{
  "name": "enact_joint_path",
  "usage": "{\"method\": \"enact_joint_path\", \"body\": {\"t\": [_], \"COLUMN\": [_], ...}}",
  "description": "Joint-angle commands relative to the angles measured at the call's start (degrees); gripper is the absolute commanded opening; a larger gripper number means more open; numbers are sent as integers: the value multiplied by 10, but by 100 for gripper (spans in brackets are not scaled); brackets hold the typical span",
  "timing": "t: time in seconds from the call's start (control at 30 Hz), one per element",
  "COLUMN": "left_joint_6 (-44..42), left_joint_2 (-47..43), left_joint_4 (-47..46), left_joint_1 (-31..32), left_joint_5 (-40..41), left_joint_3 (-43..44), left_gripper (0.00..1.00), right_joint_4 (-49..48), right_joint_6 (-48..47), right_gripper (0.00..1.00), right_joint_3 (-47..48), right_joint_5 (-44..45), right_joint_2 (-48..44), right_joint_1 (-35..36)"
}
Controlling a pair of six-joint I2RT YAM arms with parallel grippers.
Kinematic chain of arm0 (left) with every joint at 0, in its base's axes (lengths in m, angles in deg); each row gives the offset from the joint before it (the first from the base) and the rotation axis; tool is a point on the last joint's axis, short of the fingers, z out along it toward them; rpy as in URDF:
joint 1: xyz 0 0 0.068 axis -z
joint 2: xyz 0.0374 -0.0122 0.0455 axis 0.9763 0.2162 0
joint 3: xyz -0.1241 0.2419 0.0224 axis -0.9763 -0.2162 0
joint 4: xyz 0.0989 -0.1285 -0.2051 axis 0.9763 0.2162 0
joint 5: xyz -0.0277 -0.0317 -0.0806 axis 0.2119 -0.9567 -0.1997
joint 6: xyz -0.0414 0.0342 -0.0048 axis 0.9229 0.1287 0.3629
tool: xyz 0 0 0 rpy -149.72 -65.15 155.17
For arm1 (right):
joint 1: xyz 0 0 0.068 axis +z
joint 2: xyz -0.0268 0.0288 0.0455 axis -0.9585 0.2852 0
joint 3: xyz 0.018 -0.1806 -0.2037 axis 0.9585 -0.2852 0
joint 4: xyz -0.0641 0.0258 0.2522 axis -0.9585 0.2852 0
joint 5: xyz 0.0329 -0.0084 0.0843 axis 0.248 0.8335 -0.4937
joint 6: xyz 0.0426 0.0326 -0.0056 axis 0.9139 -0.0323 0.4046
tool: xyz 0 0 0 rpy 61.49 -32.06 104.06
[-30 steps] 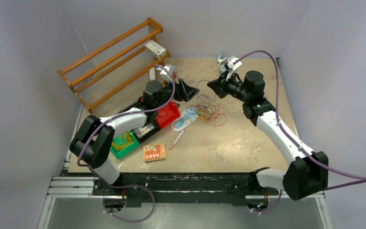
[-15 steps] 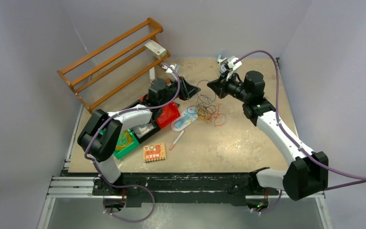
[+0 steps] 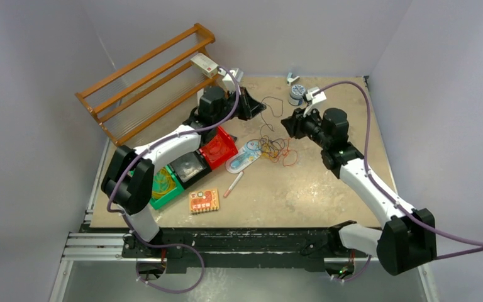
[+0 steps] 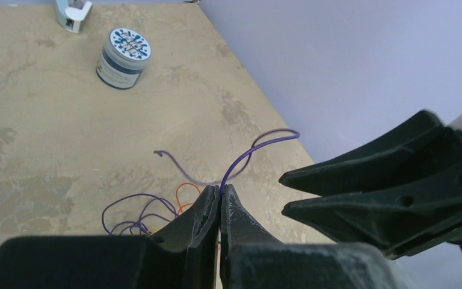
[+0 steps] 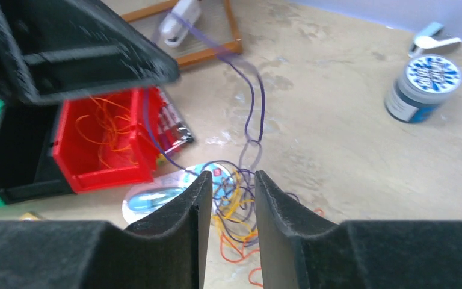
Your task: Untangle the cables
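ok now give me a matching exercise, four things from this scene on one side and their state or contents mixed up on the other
Things:
1. left gripper
2. right gripper
3. red bin
4. round tin

States:
a. has orange wire loops lying inside
b. jaws apart, gripping nothing
c. stands upright on the table, away from the tangle
d. shut on a purple cable

Pairs: 1-d, 2-b, 3-a, 4-c
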Motion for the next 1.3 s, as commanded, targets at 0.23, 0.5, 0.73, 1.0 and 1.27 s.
{"method": "enact_joint_path", "body": {"t": [0.23, 0.5, 0.73, 1.0, 1.27], "left_joint_6": [-69, -79, -84, -89, -101], "left_joint_2": [-46, -56, -67, -67, -55], "left_joint_4": [183, 232, 266, 301, 338], "left_joint_1": [5, 24, 37, 43, 46], "left_joint_5": [36, 53, 61, 64, 66], "left_joint_3": [144, 200, 245, 313, 396], "left_gripper": [0, 0, 0, 0, 0], "right_joint_4": [-287, -455, -624, -727, -676], "right_joint_6": [-2, 8, 79, 155, 154], "right_gripper": [55, 58, 58, 55, 42], "right_joint_3": [-187, -206, -178, -107, -61], "right_joint_5": [25, -61, -87, -120, -92], "right_joint_2": [-74, 34, 195, 341, 387], "right_joint_1": [-2, -1, -1, 12, 20]}}
